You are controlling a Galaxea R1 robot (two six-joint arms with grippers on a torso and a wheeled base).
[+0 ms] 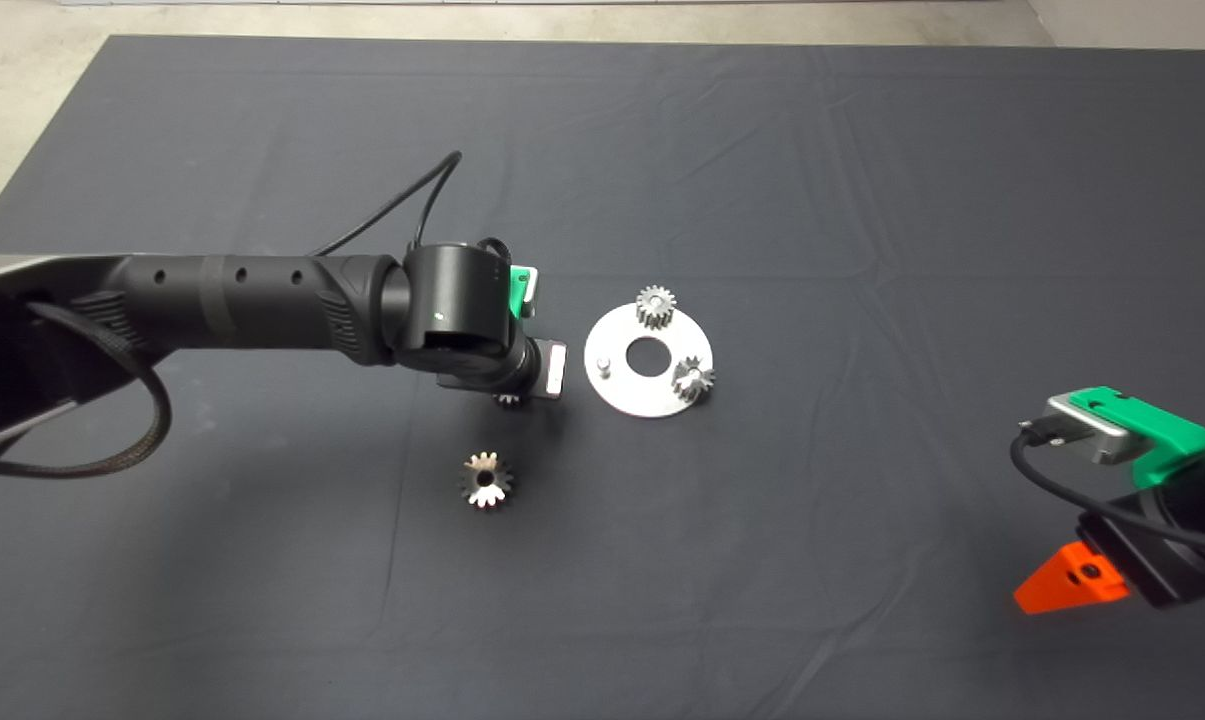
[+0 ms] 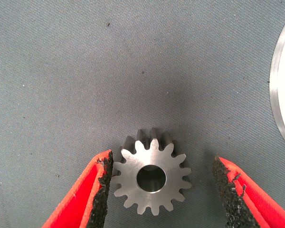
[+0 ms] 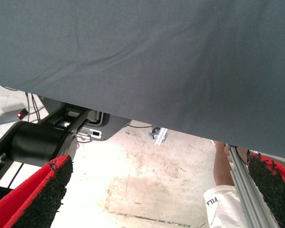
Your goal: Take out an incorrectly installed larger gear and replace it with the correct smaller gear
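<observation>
Smaller gear [image 2: 151, 177] between spread fingers [image 2: 100, 190]

Bare mat [image 2: 133, 61] surrounds the smaller gear [image 2: 151, 176]; round plate [image 2: 282, 80] nearby.

Only one readable mark: "FILA" in dark letters on a person's white sock [image 3: 222, 205], seen off the mat edge in my right wrist view. Nothing legible on the gears, disc, mat or my arms.

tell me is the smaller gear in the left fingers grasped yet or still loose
Loose: the smaller gear lies flat on the mat, the left gripper open around it.
</observation>
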